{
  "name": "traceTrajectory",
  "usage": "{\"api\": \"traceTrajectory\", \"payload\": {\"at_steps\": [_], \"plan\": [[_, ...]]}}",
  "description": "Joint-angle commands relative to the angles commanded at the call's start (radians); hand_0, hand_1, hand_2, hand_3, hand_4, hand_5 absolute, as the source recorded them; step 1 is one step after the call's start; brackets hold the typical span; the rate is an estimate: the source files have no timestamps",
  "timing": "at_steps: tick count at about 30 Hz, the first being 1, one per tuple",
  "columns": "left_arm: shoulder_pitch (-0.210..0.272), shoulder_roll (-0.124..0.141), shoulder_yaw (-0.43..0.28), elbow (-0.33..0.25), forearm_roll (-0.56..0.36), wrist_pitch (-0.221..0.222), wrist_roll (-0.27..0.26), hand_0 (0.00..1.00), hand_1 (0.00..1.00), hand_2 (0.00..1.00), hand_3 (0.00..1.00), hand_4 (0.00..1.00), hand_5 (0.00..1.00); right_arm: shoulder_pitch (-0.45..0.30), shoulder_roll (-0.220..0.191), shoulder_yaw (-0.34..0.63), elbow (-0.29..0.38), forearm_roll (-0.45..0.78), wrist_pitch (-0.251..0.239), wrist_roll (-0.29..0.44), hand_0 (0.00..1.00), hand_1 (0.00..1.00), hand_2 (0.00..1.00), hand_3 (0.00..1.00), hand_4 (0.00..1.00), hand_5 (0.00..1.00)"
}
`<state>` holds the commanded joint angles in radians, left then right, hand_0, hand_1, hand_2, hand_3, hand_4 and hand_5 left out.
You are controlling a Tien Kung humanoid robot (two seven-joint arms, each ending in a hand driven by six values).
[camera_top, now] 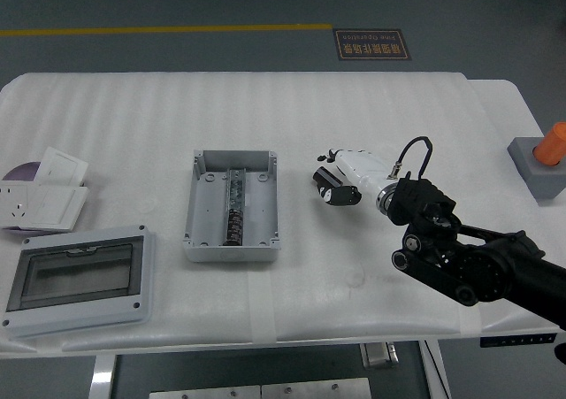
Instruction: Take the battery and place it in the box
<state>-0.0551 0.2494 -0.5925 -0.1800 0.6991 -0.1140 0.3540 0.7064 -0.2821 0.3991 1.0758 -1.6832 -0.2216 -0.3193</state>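
Only 1 arm (478,262) visible, matte black, built of chunky rounded segments with round joint housings and small pale screw heads. At the wrist, a silver metal ring between black forearm and hand. Right hand (349,178) with a glossy white shell over the back, dark black fingers (334,194) below it. Thin black cable (414,149) looping up from the wrist in an arc.
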Motion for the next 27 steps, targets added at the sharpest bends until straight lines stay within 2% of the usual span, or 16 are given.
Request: {"api": "traceTrajectory", "payload": {"at_steps": [6,7,12,13,18,19,24,25,27], "plan": [[-0.001,0.0,-0.003,0.0,0.004,0.0,0.001,0.655,0.672,0.588,0.604,0.52,0.628,0.002,0.011,-0.021,-0.016,-0.001,-0.007,-0.004,0.896,0.815,0.848,0.868,0.599,0.398],[-0.001,0.001,-0.004,0.0,0.005,0.0,0.001,0.655,0.672,0.588,0.604,0.518,0.627,0.002,0.012,-0.023,-0.019,-0.004,-0.008,-0.006,0.859,0.764,0.744,0.849,0.603,0.405],[0.0,0.001,-0.004,0.0,0.005,0.0,0.001,0.655,0.672,0.588,0.604,0.518,0.627,0.002,0.014,-0.028,-0.027,-0.017,-0.019,-0.012,0.859,0.764,0.744,0.849,0.603,0.405],[0.0,0.001,-0.004,0.0,0.005,0.0,0.001,0.655,0.673,0.588,0.603,0.518,0.627,0.002,0.014,-0.029,-0.028,-0.019,-0.021,-0.012,0.827,0.725,0.604,0.817,0.606,0.412],[-0.001,0.0,0.0,0.0,0.004,0.0,-0.001,0.655,0.673,0.588,0.603,0.518,0.627,0.001,0.015,-0.032,-0.033,-0.024,-0.037,-0.01,0.827,0.725,0.604,0.817,0.606,0.412],[-0.001,0.001,0.0,0.0,0.004,0.0,-0.001,0.655,0.672,0.587,0.603,0.518,0.627,0.001,0.015,-0.033,-0.034,-0.025,-0.04,-0.009,0.762,0.662,0.479,0.774,0.608,0.422],[-0.001,0.001,0.0,0.0,0.006,-0.001,-0.001,0.655,0.672,0.587,0.603,0.518,0.627,-0.001,0.018,-0.041,-0.043,-0.029,-0.053,-0.008,0.762,0.662,0.479,0.774,0.608,0.422],[-0.001,0.001,0.001,0.0,0.006,-0.001,-0.002,0.656,0.672,0.588,0.602,0.519,0.628,-0.001,0.019,-0.043,-0.044,-0.03,-0.054,-0.009,0.689,0.613,0.435,0.756,0.577,0.387],[-0.001,0.001,0.001,0.0,0.006,-0.001,-0.002,0.656,0.672,0.588,0.602,0.519,0.628,-0.001,0.02,-0.049,-0.046,-0.034,-0.054,-0.011,0.689,0.613,0.435,0.756,0.577,0.387]]}}
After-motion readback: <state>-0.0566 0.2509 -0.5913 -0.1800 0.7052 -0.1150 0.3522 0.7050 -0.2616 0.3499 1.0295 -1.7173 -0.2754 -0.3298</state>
